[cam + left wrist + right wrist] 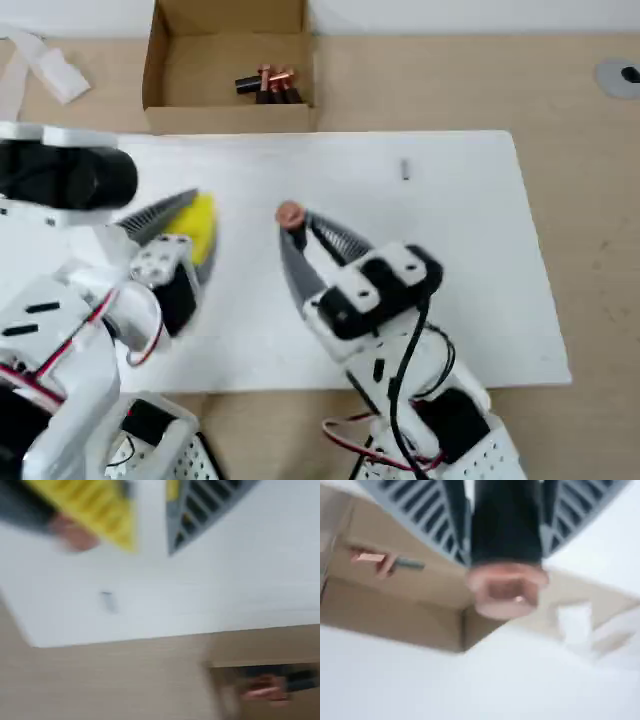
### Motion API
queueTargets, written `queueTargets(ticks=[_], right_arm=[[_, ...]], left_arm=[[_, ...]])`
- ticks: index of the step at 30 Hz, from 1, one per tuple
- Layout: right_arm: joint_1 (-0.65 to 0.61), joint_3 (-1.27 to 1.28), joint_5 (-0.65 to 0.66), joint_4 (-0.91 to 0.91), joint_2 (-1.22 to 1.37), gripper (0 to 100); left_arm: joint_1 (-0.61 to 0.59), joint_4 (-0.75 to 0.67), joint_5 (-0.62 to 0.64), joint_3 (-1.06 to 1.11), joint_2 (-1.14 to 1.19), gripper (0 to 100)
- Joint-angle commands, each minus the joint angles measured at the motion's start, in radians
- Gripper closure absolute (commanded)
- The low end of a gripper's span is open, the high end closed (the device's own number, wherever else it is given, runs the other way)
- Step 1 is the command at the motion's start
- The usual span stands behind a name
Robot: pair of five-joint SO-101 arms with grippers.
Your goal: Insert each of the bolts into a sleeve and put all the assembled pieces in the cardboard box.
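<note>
My right gripper (pixel 296 228) is shut on a black sleeve with a copper-coloured end (pixel 289 213), held over the white mat (pixel 450 300) near its middle. In the right wrist view the sleeve (pixel 506 587) sticks out between the grey fingers (pixel 420 510) of the gripper (pixel 505 555). A small grey object (pixel 405 170) lies on the mat toward the back right. My left gripper (pixel 180 225), with one yellow and one grey finger, stands open and empty left of the sleeve. The cardboard box (pixel 155 70) at the back holds several assembled pieces (pixel 268 84).
A white strip (pixel 45 65) lies on the wooden table left of the box. A grey round disc (pixel 618 77) sits at the far right edge. The mat's right half is bare apart from the small grey object.
</note>
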Motion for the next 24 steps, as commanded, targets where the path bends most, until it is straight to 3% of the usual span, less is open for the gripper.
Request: queueTargets(ticks=[1,9,19,24], right_arm=[[0.028,-0.234,0.005,-0.103,0.240,98.9],[0.056,-0.700,0.005,-0.235,0.809,98.9],[0.160,-1.015,0.005,-0.531,1.405,98.9],[0.213,-1.285,0.003,-0.562,1.736,98.9]], left_arm=[[-0.133,0.000,-0.012,-0.006,-0.005,100],[-0.213,0.121,-0.100,-0.002,-0.007,100],[-0.215,0.118,-0.153,0.006,-0.008,99],[-0.215,0.110,-0.152,0.025,-0.008,99]])
